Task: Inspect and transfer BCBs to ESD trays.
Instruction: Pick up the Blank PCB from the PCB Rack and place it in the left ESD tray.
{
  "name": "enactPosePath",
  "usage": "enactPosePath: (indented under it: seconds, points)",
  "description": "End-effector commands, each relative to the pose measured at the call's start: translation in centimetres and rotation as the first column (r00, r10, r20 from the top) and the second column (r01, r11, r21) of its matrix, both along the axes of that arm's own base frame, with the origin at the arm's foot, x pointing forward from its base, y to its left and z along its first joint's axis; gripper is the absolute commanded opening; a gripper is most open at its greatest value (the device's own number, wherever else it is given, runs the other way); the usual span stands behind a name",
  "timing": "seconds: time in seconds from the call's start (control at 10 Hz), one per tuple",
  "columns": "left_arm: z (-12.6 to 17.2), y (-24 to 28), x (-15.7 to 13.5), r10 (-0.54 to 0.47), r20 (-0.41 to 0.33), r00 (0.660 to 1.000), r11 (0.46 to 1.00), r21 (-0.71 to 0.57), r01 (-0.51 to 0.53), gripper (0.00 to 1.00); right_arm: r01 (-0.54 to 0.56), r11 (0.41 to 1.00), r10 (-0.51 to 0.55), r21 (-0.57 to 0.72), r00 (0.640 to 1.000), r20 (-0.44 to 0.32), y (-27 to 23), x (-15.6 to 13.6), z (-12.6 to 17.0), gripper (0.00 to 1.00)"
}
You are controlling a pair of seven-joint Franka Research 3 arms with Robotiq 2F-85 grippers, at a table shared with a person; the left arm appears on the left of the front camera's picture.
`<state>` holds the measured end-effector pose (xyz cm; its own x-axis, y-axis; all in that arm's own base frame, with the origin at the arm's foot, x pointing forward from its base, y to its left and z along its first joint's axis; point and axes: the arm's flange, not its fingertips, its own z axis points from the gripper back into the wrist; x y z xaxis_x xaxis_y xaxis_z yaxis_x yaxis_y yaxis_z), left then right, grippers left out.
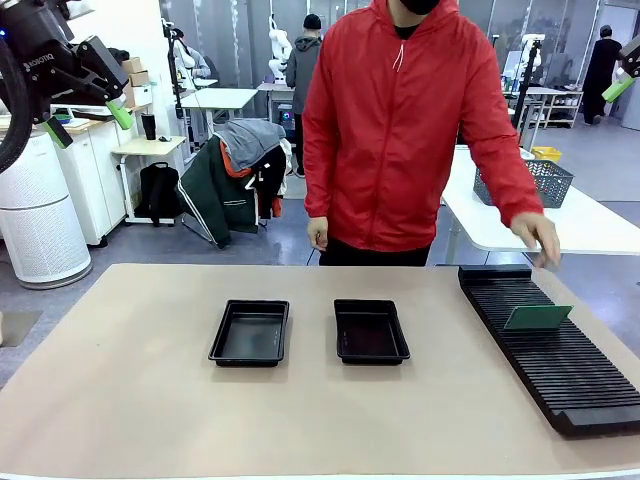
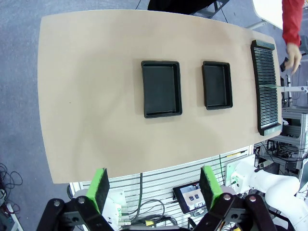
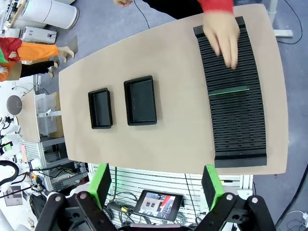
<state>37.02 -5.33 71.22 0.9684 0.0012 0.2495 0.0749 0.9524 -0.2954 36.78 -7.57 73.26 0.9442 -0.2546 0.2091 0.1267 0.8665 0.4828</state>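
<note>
Two empty black ESD trays lie side by side mid-table, the left tray (image 1: pixel 250 332) (image 2: pixel 161 88) (image 3: pixel 100 108) and the right tray (image 1: pixel 370 331) (image 2: pixel 217 84) (image 3: pixel 140 101). One pale-green BCB (image 1: pixel 537 317) (image 3: pixel 229 90) stands on edge in a slot of the black rack (image 1: pixel 560 370) (image 3: pixel 238 130). The person's hand (image 1: pixel 540 238) (image 3: pixel 224 36) hovers over the rack's far end, apart from the board. My left gripper (image 1: pixel 88 122) (image 2: pixel 154 188) hangs open high above the table's left side, holding nothing. My right gripper (image 3: pixel 156 185) is also open and empty, high over the right side.
A person in a red jacket (image 1: pixel 400 130) stands at the far edge of the table. The long ribbed rack (image 2: pixel 265 86) runs along the right side. Behind it, a grey wire basket (image 1: pixel 535 182) sits on a white table. Bare tabletop (image 1: pixel 130 400) surrounds the trays.
</note>
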Motion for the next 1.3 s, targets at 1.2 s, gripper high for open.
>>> enactPosePath:
  seconds: [1.2]
  points:
    - [0.0, 0.0, 0.0, -0.001, 0.001, 1.000, 1.000, -0.005, 0.001, 1.00, -0.512, 0.663, 0.655, -0.546, 0.750, 0.092, 2.9, 0.1, -6.8, 1.00]
